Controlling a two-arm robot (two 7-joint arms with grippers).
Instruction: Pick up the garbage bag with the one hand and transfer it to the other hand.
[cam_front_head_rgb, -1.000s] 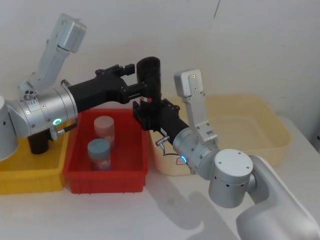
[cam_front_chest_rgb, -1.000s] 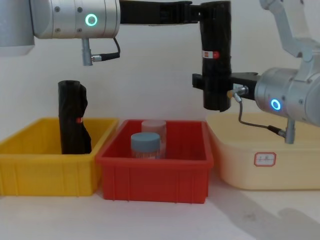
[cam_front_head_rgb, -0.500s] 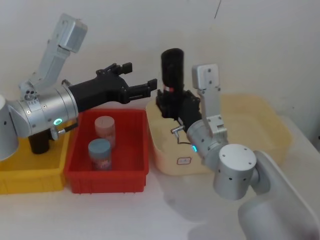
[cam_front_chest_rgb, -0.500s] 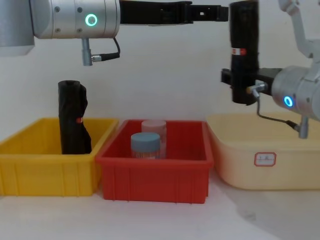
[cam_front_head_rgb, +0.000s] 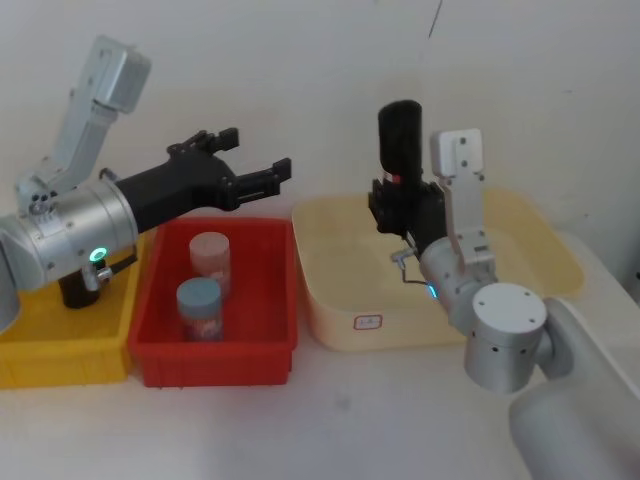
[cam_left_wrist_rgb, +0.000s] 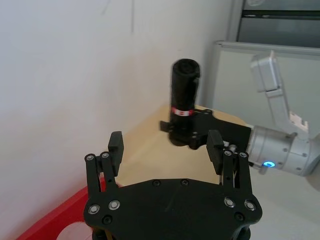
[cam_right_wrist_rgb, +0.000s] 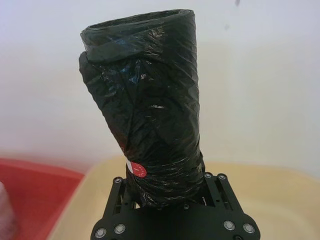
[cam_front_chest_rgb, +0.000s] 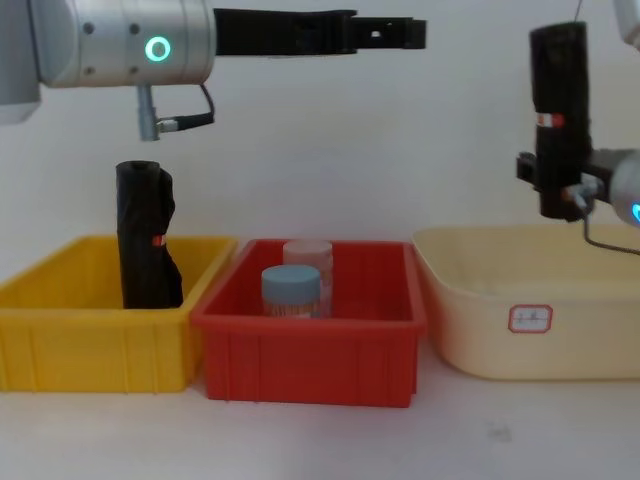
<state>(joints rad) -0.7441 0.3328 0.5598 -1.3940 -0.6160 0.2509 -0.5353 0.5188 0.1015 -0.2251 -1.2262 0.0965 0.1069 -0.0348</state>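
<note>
Garbage bag (cam_front_head_rgb: 400, 140) in R gripper (cam_front_head_rgb: 402, 205), lower end part-hidden, L gripper (cam_front_chest_rgb: 405, 33) spread

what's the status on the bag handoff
Right gripper shut on garbage bag, upright above cream bin. Left gripper open, empty, over red bin. Nothing between the grippers.

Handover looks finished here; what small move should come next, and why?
Probably lower the right tool a little toward the beige tub: it alone grips the garbage bag, upright above that tub, while the open left tool sits apart over the red bin.
</note>
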